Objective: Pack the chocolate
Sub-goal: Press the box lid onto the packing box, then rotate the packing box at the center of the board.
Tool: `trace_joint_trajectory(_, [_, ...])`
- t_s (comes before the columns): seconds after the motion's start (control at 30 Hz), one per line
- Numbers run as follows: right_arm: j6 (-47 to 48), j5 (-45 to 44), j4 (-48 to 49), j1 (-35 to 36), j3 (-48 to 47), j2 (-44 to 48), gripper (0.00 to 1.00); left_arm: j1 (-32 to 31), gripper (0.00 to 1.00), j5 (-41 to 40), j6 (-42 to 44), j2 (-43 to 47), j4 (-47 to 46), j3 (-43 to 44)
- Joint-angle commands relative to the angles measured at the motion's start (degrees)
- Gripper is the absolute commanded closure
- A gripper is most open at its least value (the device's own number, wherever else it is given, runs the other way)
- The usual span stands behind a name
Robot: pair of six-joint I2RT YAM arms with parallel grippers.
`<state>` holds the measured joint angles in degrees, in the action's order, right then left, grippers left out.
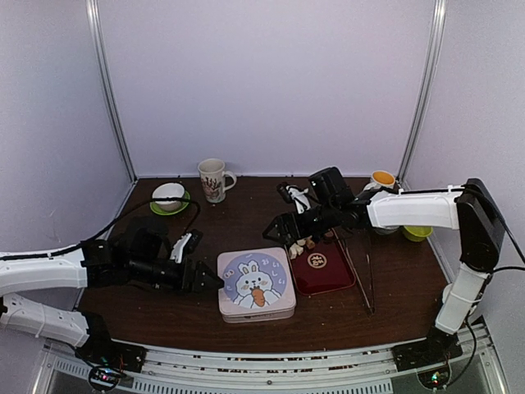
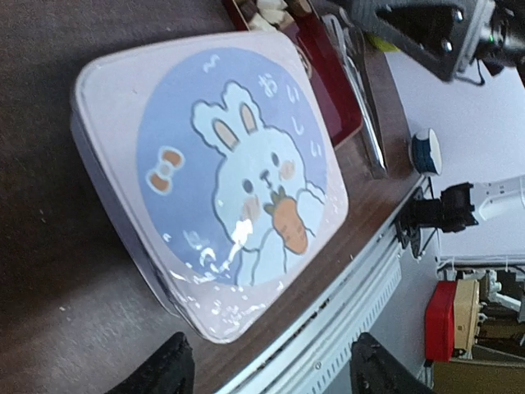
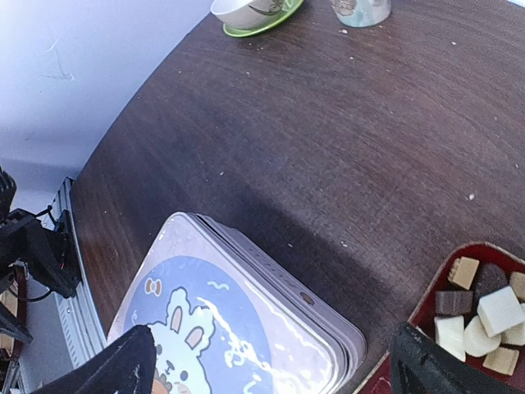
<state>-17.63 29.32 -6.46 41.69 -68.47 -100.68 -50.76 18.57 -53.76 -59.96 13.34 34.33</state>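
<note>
Overhead: the chocolate (image 1: 299,245) heaps at the far end of a glossy red tray (image 1: 332,279), with no clear long axis.

Left wrist: the left gripper (image 2: 267,377) gapes at the edge of a smooth, rounded tin (image 2: 230,164).

Right wrist: the right gripper (image 3: 279,369) is spread wide, and the pieces are matte cubes and rounds.

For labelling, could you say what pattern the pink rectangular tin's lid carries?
Lid: white rabbit with carrot on blue; left wrist.
</note>
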Motion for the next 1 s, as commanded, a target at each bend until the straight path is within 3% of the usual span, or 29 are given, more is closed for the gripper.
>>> trace_joint_trajectory(0.0, [3.65,3.73,-1.71,-0.27,-3.85,-3.21,0.02,-5.56,0.33,0.96,-3.40,1.43,2.02,1.45])
trace_joint_trajectory(0.37, [3.38,8.14,-1.11,-0.21,-7.38,-8.02,0.06,-14.32,0.39,2.90,-4.86,-5.10,-0.33,5.06])
trace_joint_trajectory(0.97, [6.82,11.45,-5.41,-0.13,-10.50,-11.55,0.09,-17.32,0.43,4.42,-6.76,-11.43,-6.10,5.50])
